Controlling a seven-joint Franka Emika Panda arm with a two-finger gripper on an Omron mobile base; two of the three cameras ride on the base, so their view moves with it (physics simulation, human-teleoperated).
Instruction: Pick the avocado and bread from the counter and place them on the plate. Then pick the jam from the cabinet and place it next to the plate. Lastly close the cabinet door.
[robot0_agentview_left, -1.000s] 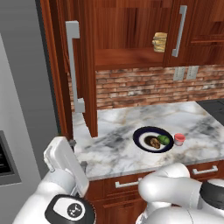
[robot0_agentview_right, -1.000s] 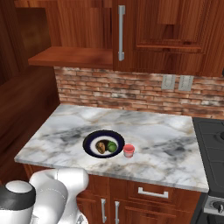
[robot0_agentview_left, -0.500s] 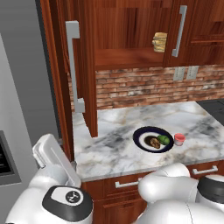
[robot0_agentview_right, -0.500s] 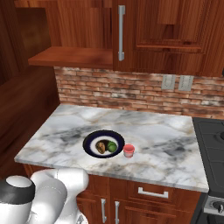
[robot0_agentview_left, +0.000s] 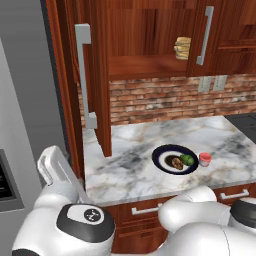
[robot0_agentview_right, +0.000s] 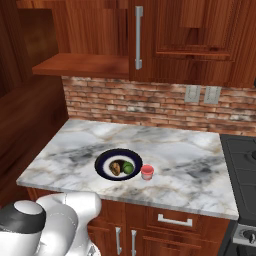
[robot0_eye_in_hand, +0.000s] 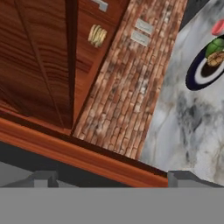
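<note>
Closing step status: only the cabinet door (robot0_agentview_left: 102, 85) is left to handle; it stands swung out, edge-on to the left base view, at 10 o'clock from the plate (robot0_agentview_left: 156, 159).
Change, arm: over the last second the white forearm link (robot0_agentview_left: 52, 167) has swung toward 9 o'clock in the left base view, away from the plate and toward the open door. The base views themselves have not shifted, so the base is judged stationary.
Change, objects: none; every item on the counter (robot0_agentview_left: 125, 172) has kept its place.
Gripper (robot0_eye_in_hand: 111, 179): jaws spread wide with nothing between them. In the hand view the reddish side panel edge (robot0_eye_in_hand: 87, 153) runs just above the fingertips (robot0_eye_in_hand: 43, 177).
Avocado (robot0_agentview_left: 187, 159): on the plate, 3 o'clock side.
Bread (robot0_agentview_left: 175, 162): on the plate, touching or just beside the avocado at its 9 o'clock.
Jam (robot0_agentview_left: 205, 159): upright on the counter just beside the plate rim at 3 o'clock, apart from the food.
Right base view check: plate (robot0_agentview_right: 100, 165), bread (robot0_agentview_right: 116, 168), avocado (robot0_agentview_right: 128, 168) and jam (robot0_agentview_right: 147, 172) sit in the same order.
Meaning for task: both placement stages are judged complete. The arm appears to be lining up on the door for a push.
Next move requirement: contact on the door's outer face, pushing toward the cabinet front.
Risk: fingers catching the silver bar handle (robot0_agentview_left: 82, 75) or slipping off the thin edge.
</note>
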